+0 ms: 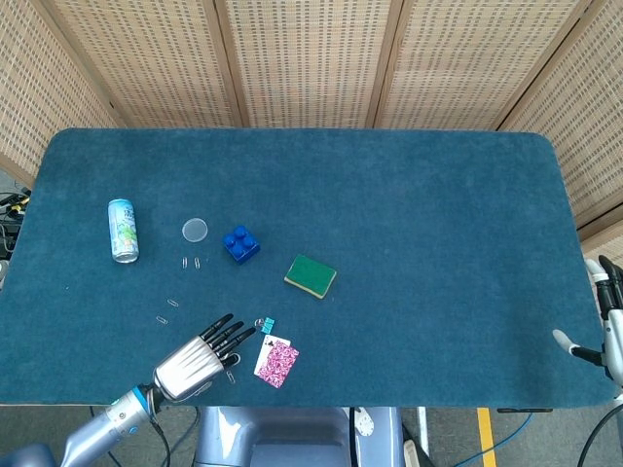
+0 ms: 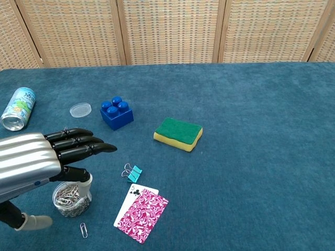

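Note:
My left hand hovers over the near left of the blue table, fingers stretched out together and holding nothing. Under it stands a small clear jar of paper clips, with the index fingertip close to its rim; whether they touch I cannot tell. The head view hides the jar behind the hand. Just right of the hand lie a teal binder clip and playing cards. My right hand stays at the table's right edge, fingers apart and empty.
A drink can lies on its side at the left. A clear lid, a blue brick and a green-and-yellow sponge sit mid-table. Loose paper clips are scattered about.

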`<state>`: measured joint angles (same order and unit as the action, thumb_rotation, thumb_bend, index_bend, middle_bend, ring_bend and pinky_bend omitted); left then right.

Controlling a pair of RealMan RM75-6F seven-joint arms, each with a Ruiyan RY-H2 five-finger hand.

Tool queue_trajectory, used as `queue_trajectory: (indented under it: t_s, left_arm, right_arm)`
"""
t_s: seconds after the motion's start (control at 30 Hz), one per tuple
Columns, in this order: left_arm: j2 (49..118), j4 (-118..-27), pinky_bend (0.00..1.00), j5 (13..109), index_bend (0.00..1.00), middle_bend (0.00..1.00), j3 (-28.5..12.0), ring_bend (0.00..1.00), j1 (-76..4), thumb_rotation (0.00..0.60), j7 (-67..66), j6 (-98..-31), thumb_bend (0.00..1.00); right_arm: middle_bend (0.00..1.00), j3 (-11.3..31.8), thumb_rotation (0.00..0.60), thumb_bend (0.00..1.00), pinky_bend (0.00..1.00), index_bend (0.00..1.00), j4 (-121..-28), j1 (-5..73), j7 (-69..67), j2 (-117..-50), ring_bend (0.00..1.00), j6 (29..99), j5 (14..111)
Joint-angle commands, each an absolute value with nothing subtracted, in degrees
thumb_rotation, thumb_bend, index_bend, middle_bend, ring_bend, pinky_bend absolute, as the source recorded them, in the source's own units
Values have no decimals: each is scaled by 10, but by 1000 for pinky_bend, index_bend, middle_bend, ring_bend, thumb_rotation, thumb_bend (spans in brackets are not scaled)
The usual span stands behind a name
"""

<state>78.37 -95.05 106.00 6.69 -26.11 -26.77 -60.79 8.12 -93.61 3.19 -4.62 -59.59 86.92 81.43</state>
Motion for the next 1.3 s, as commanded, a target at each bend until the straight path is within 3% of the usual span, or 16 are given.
queue_trajectory:
  t_s: [0.03, 0.43, 1.3]
  left_arm:
    - [794, -942, 0, 1049, 457, 0, 71, 0, -265, 600, -278, -591, 235]
    - [830, -904, 0, 1031, 493, 0, 77, 0, -268, 600, -290, -574, 301]
    - [878, -862, 0, 1021, 517, 0, 82, 0, -283, 600, -325, -560, 322]
  right_arm:
    - [0, 81, 600, 0, 0, 0, -936, 32, -47, -596, 0, 869, 814]
    - [0, 81, 600, 0, 0, 0, -937, 34, -48, -595, 0, 864, 813]
    - [0, 82, 600, 0, 0, 0, -936, 34, -55, -593, 0, 862, 809]
